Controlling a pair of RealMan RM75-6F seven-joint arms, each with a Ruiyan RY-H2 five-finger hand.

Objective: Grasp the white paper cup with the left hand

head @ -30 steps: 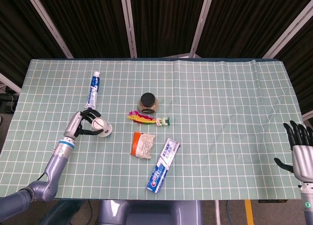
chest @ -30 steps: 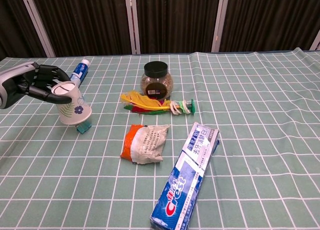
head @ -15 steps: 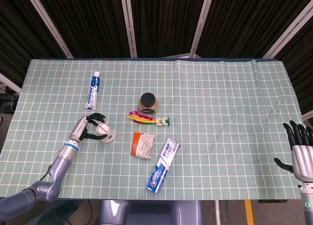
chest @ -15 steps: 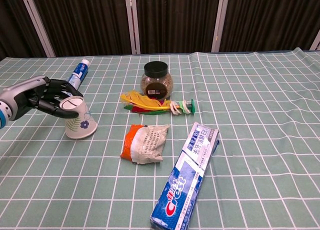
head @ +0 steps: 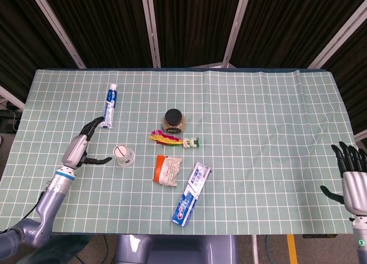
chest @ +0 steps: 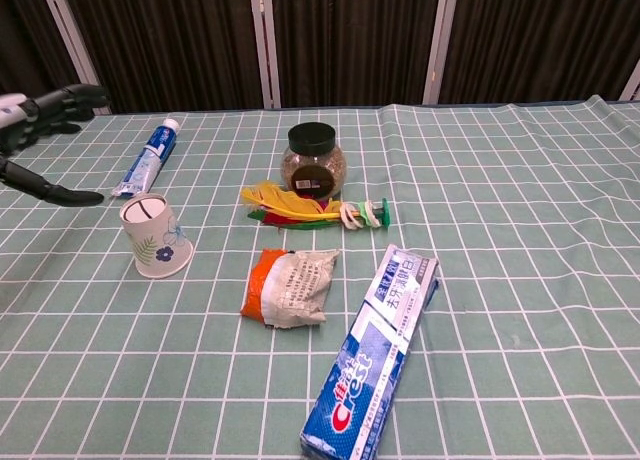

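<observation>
The white paper cup (head: 123,155) with a blue flower print stands on the checked cloth with its narrow end up (chest: 155,238), leaning slightly. My left hand (head: 82,147) hangs to the left of it with its fingers spread, holding nothing and clear of the cup. In the chest view that hand (chest: 40,120) shows at the left edge, its thumb (chest: 55,192) stretched toward the cup without touching it. My right hand (head: 351,175) is at the table's front right corner, fingers apart and empty; the chest view does not show it.
A small toothpaste tube (head: 110,106) lies behind the cup. A black-lidded jar (head: 174,120), a feather toy (head: 172,139), an orange and white packet (head: 166,169) and a Crest box (head: 191,194) sit to the cup's right.
My left hand set the cup down, let go of it, spread its fingers and drew back to the left. The right hand stayed still.
</observation>
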